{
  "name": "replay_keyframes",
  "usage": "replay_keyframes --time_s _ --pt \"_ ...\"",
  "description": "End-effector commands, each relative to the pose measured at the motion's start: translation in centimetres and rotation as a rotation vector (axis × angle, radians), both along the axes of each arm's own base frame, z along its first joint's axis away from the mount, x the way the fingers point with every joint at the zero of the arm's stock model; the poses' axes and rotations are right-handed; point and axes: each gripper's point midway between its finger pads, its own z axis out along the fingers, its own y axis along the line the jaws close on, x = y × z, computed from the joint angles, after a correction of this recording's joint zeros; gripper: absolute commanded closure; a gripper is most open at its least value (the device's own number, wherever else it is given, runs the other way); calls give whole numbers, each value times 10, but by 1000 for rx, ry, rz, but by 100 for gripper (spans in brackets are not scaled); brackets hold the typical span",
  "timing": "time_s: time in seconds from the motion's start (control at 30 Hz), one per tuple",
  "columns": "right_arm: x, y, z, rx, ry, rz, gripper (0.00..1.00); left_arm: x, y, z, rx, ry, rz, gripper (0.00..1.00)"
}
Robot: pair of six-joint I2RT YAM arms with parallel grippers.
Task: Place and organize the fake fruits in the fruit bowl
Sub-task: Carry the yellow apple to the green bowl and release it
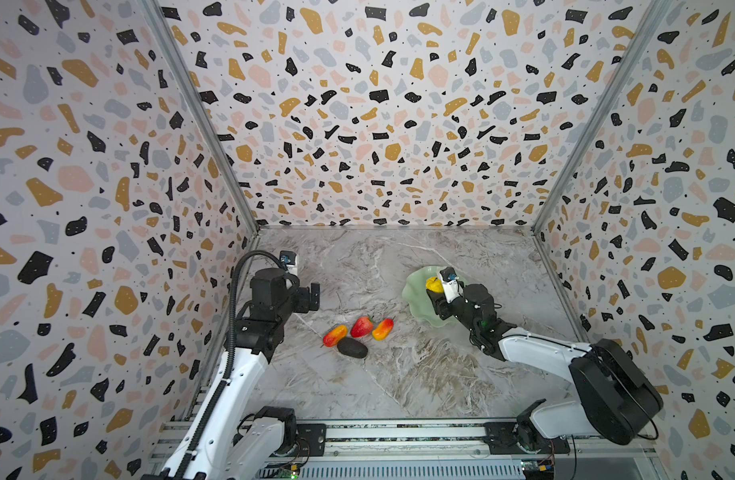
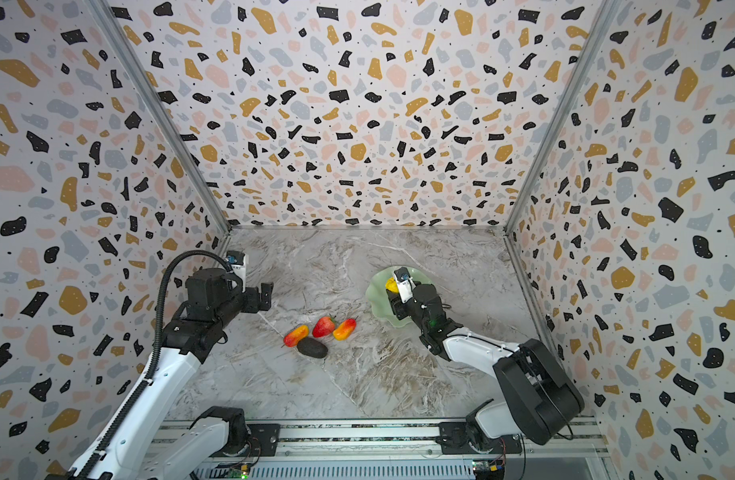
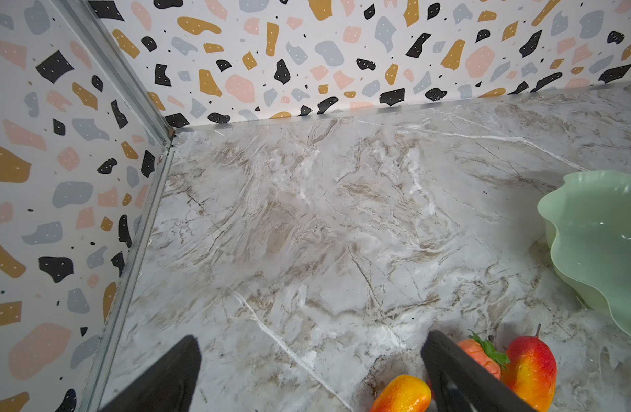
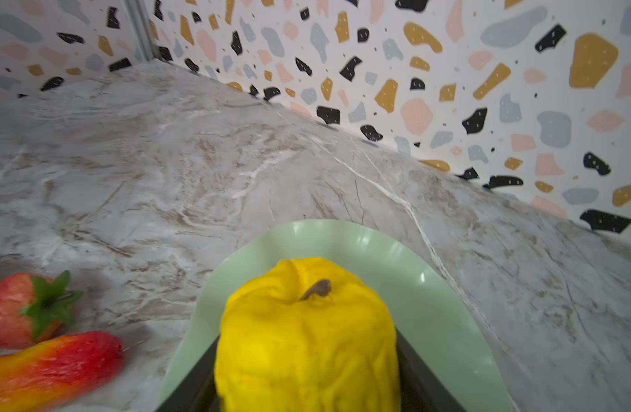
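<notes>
Currently the right tool is pinching the yellow chunk. A dark finger presses against each side of it, and its brown stem end points away from the wrist. In both top views the chunk sits within the outline of the fruit bowl, over the bowl's far part, with the tool reaching in from the near right. Whether the chunk touches the green surface or hangs just above it, I cannot tell.

The other fruits lie on the table, to the left of the bowl and apart from it. The strawberry is between a mango and a second mango, and the avocado is just in front of them.

The left tool is spread wide and holds nothing. It hovers over bare table left of the cluster, well apart from the bowl.
</notes>
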Motion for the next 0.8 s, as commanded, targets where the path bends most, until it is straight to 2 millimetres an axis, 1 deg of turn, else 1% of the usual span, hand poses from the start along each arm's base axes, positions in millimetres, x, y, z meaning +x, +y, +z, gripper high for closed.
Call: replay_keyframes --time_s 0.0,0.27,0.37,0.57,0.77 --pt "21 -2 17 74 -6 -70 58 3 1 4 -6 -26 5 0" --pt "39 2 -11 60 76 -87 58 3 2 2 -4 -22 9 0" --pt "46 5 -21 63 110 -87 56 3 3 2 -1 -23 12 0" --pt "53 8 -39 47 158 -89 53 3 3 2 -1 -24 14 1" --pt "59 5 -54 33 187 -111 49 3 3 3 -1 -26 14 0"
